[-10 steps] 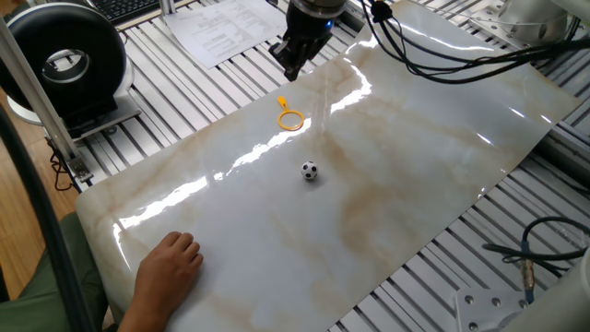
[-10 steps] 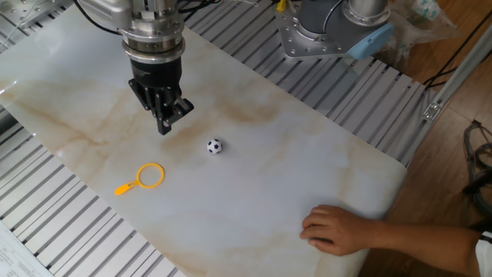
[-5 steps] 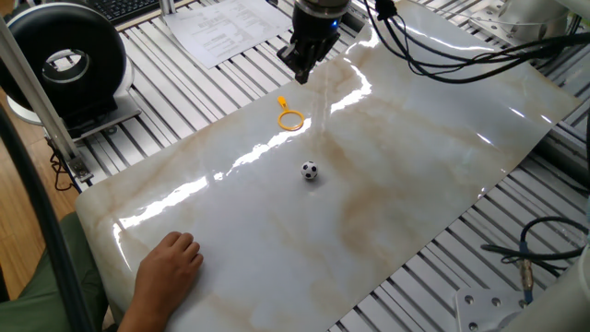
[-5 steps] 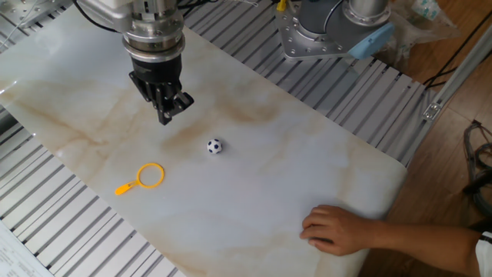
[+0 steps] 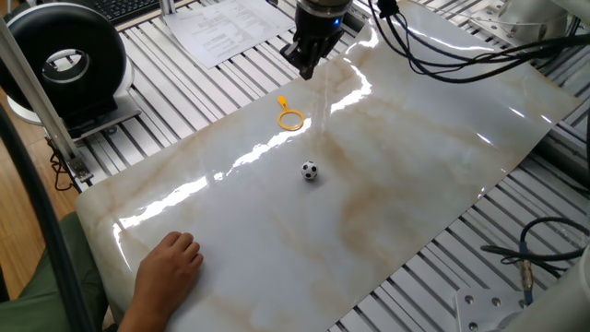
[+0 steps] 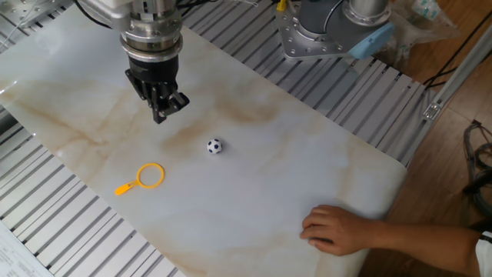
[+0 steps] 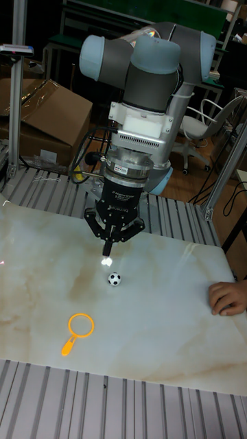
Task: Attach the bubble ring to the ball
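You're looking at one bubble ring [image 6: 151, 175], one ball [image 6: 214, 146], one gripper [image 6: 160, 118], one hand [image 6: 332, 228] resting at the mat's edge, one sheet of paper [image 5: 221, 28].

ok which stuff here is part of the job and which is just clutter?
Job: yellow ring, small ball, gripper hanging above the table, holding nothing.
Clutter: printed papers, black round device, loose cables, person's hand resting on the tabletop.

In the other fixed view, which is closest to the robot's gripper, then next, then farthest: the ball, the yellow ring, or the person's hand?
1. The ball, just right of the gripper.
2. The bubble ring, below it near the table's front edge.
3. The person's hand, far right.
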`<control>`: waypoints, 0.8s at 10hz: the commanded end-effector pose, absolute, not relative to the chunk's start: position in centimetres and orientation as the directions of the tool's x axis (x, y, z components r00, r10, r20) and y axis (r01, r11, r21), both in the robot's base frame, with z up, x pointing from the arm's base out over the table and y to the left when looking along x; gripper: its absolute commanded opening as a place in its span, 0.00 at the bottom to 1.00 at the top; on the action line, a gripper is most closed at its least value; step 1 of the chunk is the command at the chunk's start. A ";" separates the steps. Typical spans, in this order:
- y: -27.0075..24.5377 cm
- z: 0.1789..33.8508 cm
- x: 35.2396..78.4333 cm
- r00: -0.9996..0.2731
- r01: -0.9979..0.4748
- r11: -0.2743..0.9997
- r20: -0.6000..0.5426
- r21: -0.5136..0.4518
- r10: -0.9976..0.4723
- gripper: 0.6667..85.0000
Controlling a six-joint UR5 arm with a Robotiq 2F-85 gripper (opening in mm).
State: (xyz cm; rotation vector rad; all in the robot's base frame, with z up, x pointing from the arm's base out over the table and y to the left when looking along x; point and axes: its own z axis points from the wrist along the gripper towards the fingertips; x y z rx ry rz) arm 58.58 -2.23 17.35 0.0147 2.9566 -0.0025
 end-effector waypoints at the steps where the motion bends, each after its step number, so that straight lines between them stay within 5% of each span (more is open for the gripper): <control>1: -2.9 14.2 61.4 -0.986 0.010 1.000 -0.169 -0.005 0.009 0.01; 5: -2.7 7.1 66.1 -0.979 0.011 1.000 -0.204 0.013 0.013 0.01; 8: -3.0 4.8 66.3 -0.976 0.011 0.999 -0.218 0.039 0.019 0.01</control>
